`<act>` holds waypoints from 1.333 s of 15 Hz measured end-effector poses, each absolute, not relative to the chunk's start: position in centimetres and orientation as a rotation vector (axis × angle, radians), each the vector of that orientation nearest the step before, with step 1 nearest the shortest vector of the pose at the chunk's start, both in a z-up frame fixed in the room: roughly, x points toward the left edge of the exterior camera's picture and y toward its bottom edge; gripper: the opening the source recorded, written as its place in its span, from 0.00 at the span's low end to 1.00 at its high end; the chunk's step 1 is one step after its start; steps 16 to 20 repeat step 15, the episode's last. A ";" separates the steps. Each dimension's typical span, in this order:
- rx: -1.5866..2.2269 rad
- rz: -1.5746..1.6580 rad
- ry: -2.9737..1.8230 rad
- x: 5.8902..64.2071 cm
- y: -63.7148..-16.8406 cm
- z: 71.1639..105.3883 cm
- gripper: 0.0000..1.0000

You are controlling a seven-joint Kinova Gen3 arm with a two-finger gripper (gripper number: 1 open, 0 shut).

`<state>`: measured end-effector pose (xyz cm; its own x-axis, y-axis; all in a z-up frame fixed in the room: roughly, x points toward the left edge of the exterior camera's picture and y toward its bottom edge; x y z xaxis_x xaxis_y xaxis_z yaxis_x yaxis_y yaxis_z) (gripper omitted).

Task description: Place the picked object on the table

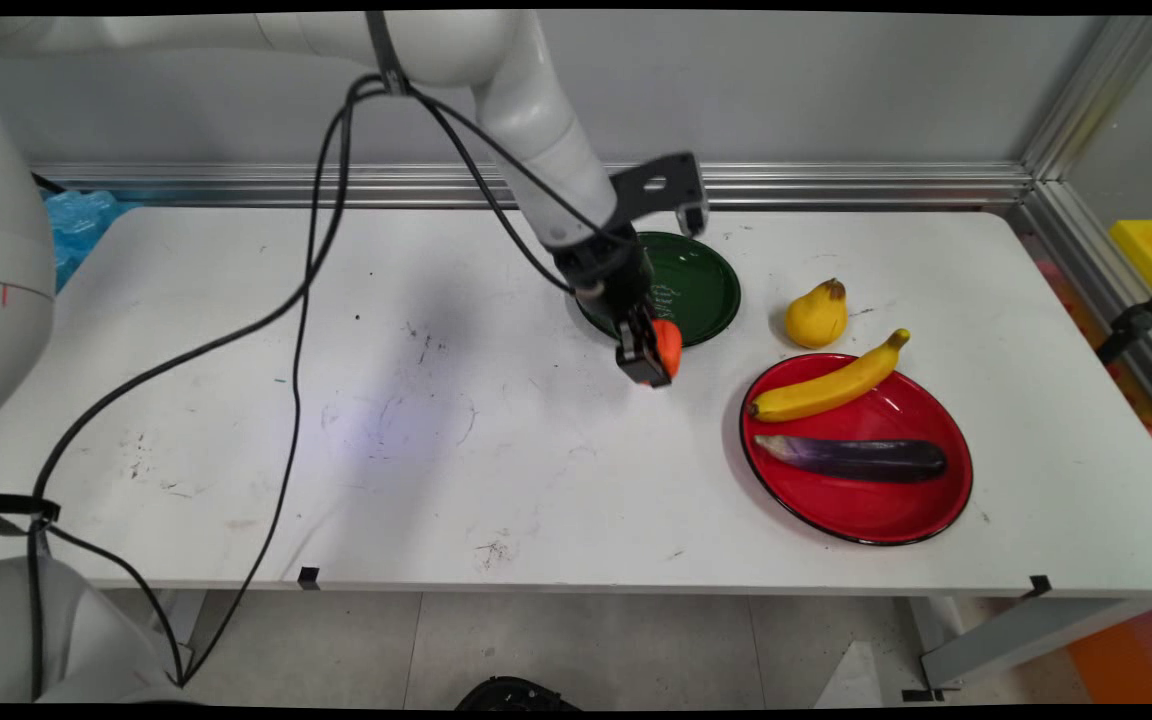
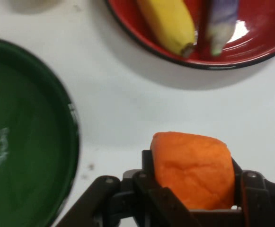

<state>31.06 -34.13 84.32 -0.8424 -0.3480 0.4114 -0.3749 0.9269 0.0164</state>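
I see my claw (image 1: 648, 362) pinching a soft orange chunk (image 2: 193, 171), just beside the round dark-green plate (image 1: 701, 290) rim, above the white surface (image 1: 436, 400).

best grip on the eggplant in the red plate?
Probably top-down at mid-body. The eggplant lies flat on the red plate, long axis running left-right in the main view, so set the fingers across its width. The middle is thickest and even; the pale left end tapers. The banana lies clear of it behind. The gripper currently holds an orange piece.

A white table (image 1: 536, 480) stands against a grey wall (image 1: 786, 90), with aluminium framing (image 1: 836, 185) along the far edge and pale floor tiles (image 1: 586, 640) on the near side
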 end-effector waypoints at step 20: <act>0.465 0.068 -2.710 27.9 -32.5 77.7 1.00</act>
